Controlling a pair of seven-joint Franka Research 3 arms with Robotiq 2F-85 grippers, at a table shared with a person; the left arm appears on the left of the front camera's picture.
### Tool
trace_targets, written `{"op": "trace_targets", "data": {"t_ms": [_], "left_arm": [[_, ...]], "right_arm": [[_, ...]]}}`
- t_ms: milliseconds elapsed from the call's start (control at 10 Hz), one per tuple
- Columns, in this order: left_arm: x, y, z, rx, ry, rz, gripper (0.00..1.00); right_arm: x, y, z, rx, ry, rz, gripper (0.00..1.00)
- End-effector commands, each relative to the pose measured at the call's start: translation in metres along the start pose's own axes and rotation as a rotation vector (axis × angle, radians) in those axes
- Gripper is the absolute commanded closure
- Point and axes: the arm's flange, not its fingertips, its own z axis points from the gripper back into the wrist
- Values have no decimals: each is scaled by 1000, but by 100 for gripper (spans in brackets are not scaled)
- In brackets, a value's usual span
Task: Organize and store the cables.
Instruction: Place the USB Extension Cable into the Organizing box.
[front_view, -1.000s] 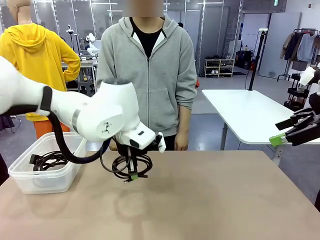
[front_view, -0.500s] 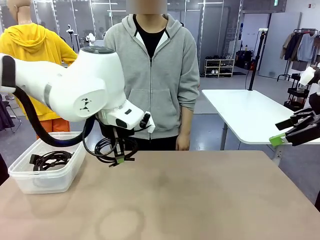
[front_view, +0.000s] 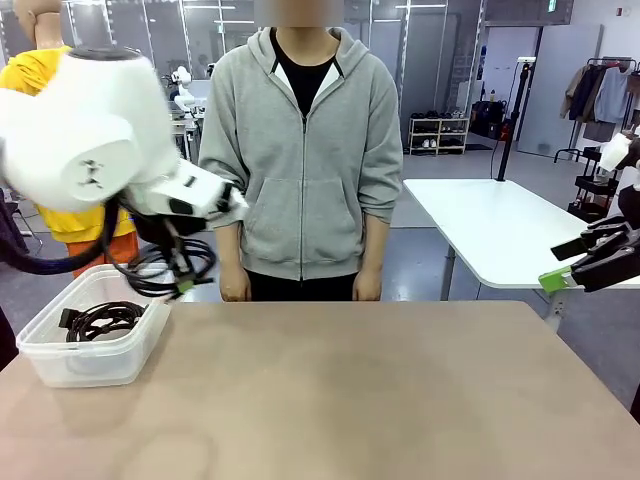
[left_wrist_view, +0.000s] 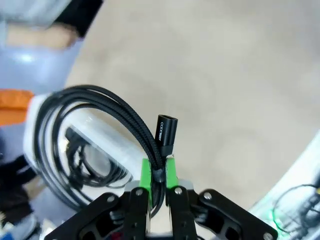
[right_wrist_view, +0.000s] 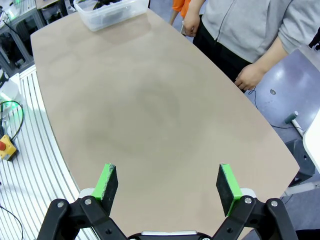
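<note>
My left gripper (front_view: 184, 285) is shut on a coiled black cable (front_view: 168, 270) and hangs just above the right end of a clear plastic bin (front_view: 60, 360) at the table's left. In the left wrist view the green pads (left_wrist_view: 171, 172) pinch the cable (left_wrist_view: 107, 107) near its plug end, with the bin (left_wrist_view: 97, 137) below and behind the coil. Another coiled cable (front_view: 100, 320) lies inside the bin. At the far right edge, off the table, my right gripper (front_view: 570, 265) stands open; its pads (right_wrist_view: 106, 181) are wide apart over the bare table with nothing between them.
A person in a grey hoodie (front_view: 300, 150) stands at the table's far edge, hands (right_wrist_view: 248, 77) down by the sides. The tan table (front_view: 380, 400) stretches bare to the right of the bin. A white table (front_view: 490, 225) stands behind at the right.
My left arm has lifted the coiled cable off the middle of the table and carried it left, up to the bin's right end. The right gripper has stayed still.
</note>
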Motion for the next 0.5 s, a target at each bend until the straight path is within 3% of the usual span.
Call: {"op": "trace_targets", "data": {"t_ms": [0, 400], "left_arm": [[-37, 37, -20, -24, 2, 175, 100], [-81, 112, -81, -101, -6, 428, 100]], "right_arm": [[0, 0, -1, -4, 6, -12, 0], [0, 0, -1, -4, 6, -12, 0]]}}
